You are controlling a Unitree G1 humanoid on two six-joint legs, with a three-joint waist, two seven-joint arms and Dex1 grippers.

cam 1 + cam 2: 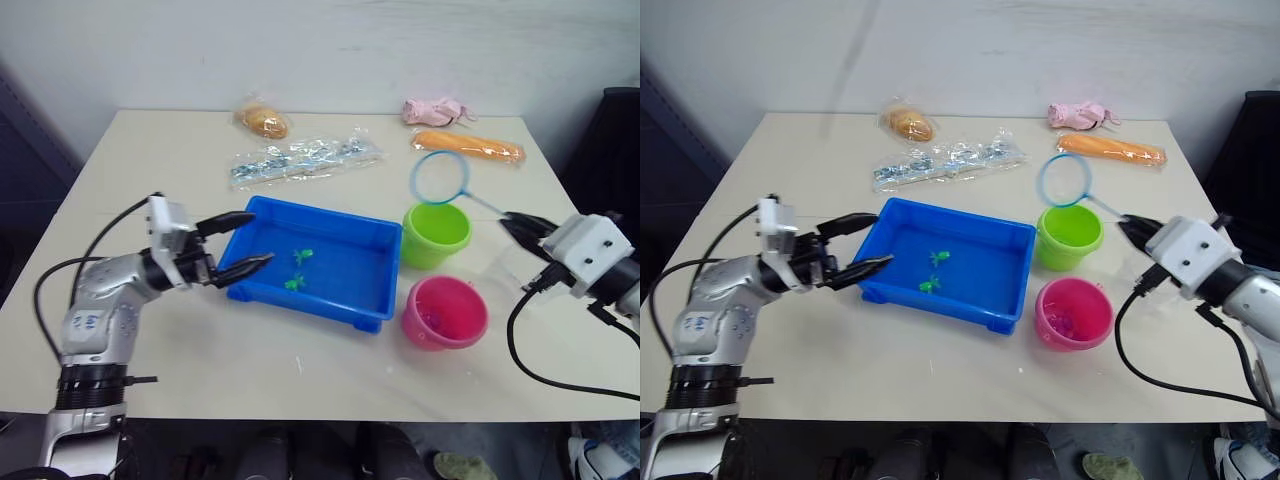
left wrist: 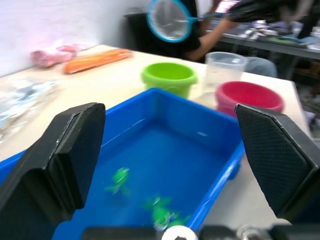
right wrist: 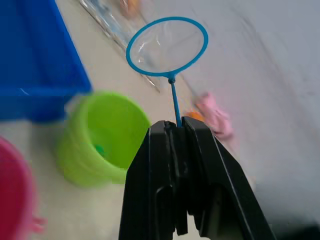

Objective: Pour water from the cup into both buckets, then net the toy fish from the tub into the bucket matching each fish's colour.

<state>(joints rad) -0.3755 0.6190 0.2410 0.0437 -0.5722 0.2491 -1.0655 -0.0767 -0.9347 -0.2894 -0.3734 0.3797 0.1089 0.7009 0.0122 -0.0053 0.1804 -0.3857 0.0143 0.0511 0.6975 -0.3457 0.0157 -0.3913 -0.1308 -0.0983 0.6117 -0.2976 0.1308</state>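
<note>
Netting is judged well under way: two green fish (image 1: 298,270) are left in the blue tub (image 1: 340,300), and something small is seen inside each bucket. The net (image 1: 439,176), a blue hoop with fine mesh, is held above the green bucket (image 1: 435,234) by the right gripper (image 1: 522,227), fingers clamped on its handle. The left gripper (image 1: 240,243) is spread wide at the tub's end. The pink bucket (image 1: 445,312) stands just beside the tub.
</note>
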